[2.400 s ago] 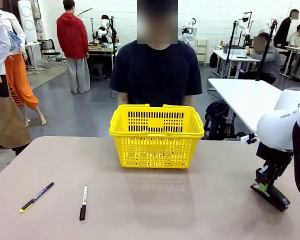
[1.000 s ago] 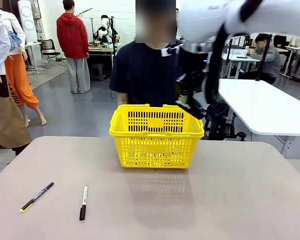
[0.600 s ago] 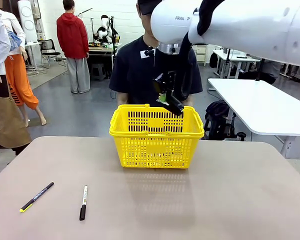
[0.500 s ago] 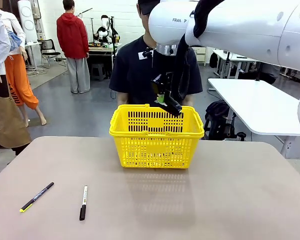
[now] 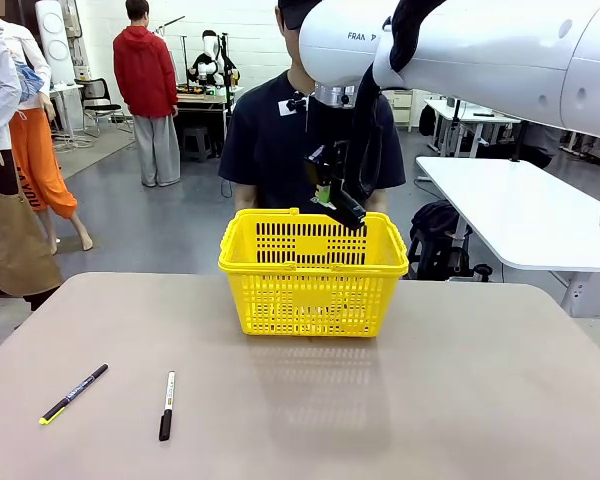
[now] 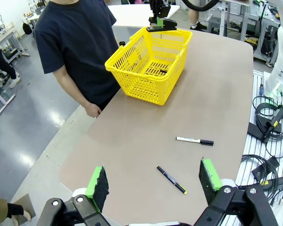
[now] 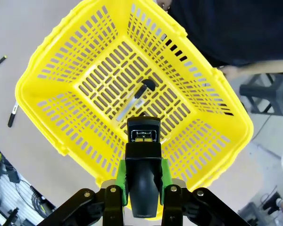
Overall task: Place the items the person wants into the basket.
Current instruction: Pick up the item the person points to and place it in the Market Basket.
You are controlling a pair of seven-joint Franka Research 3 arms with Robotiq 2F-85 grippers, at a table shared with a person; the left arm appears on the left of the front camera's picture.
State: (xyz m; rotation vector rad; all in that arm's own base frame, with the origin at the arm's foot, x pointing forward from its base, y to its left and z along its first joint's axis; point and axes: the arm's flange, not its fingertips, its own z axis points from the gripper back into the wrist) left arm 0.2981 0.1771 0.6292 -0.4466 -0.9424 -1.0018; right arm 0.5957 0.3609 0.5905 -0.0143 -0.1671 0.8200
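One black stapler (image 7: 142,162), clamped between the right gripper's (image 7: 142,188) green pads, hangs above the yellow slotted plastic basket (image 5: 313,297), calling next for release into it, while the left gripper (image 6: 153,183), well apart from the basket, stands wide and empty.

right gripper (image 5: 332,197): held above the basket's far rim, clamped on the black stapler (image 5: 346,210)
stapler: tilted, its lower end past the jaws toward picture right
basket (image 5: 313,268): directly beneath the jaws
person (image 5: 315,140): standing behind the jaws
two marker pens (image 5: 73,393) (image 5: 166,404): well apart from the jaws, lower left
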